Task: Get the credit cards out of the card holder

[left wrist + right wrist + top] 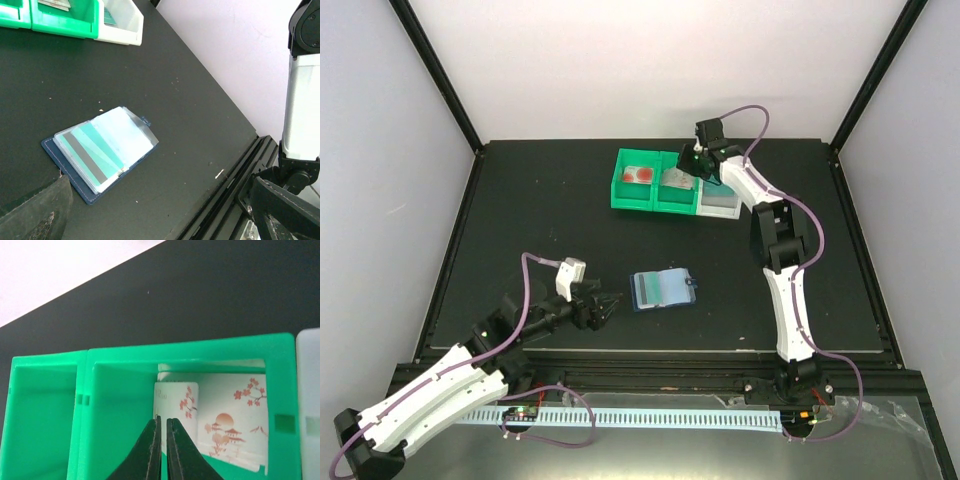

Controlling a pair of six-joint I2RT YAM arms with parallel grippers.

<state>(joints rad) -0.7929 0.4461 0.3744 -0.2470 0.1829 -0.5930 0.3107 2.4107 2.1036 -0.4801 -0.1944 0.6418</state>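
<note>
Right wrist cam: the middle green tray [125, 390] runs off the bottom edge. The right hand [163, 420] covers the lower part of the smaller card [177, 400] and a corner of the bigger blossom-print card [227, 415] beside it. Honestly can't tell if those nearly closed fingers are pinching anything. The white tray [309, 405] off to the hand's right is only a sliver at the frame edge. Left wrist cam: the left hand [157, 210] shows as dark blurry blobs chopped off at both bottom corners. Whatever sits under the teal card [90, 145] in the card holder [80, 189] is hidden.
</note>
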